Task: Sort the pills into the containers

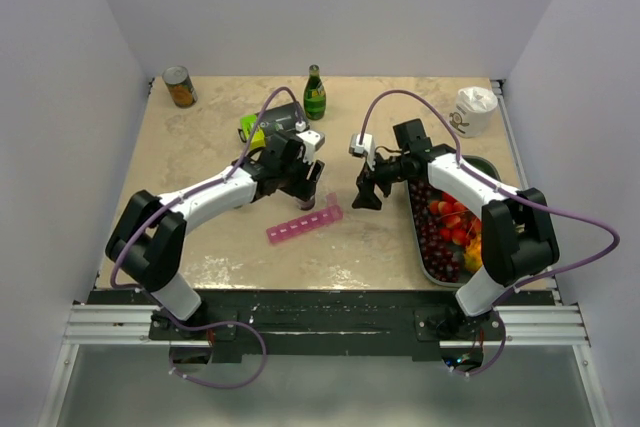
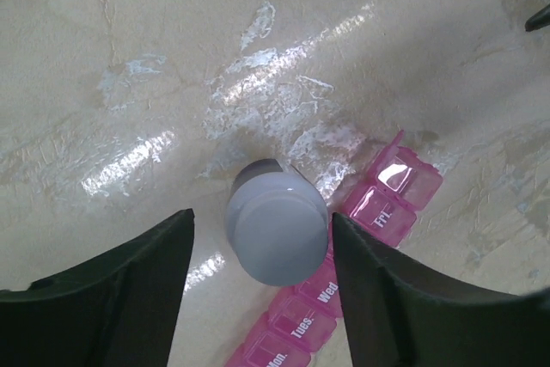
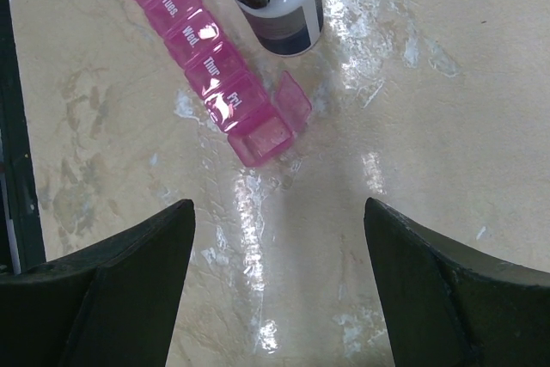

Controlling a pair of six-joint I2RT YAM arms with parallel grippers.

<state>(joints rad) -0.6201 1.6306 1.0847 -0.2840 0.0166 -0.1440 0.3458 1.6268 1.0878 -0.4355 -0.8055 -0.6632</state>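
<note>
The left claw point(image 2: 262, 214) hangs spread over the white-capped bottle point(image 2: 277, 229), one finger on each side of the cap. A gap shows on one side, while the other finger looks to be at the cap's edge or just off it. The bottle stands upright on the counter point(image 2: 129, 58), just beside the containers point(image 2: 382, 212), a pink strip lying near the counter's middle. Its end compartment point(image 3: 262, 139) has its lid point(image 3: 294, 100) tipped up, and the ones marked Mon. to Fri. are closed. The right claw point(image 3: 279, 204) is likewise spread and grips nothing, hovering near that open end with bare counter beneath it. The step in hand looks like letting go of the bottle. Next, the left claw would need to move clear of it without nudging the strip, and the cap must come off before anything can be poured. No pills are visible. The bottle's contents are hidden, the open compartment looks empty but glare makes that uncertain, and the strip's far end is cut off in both wrist views.
</note>
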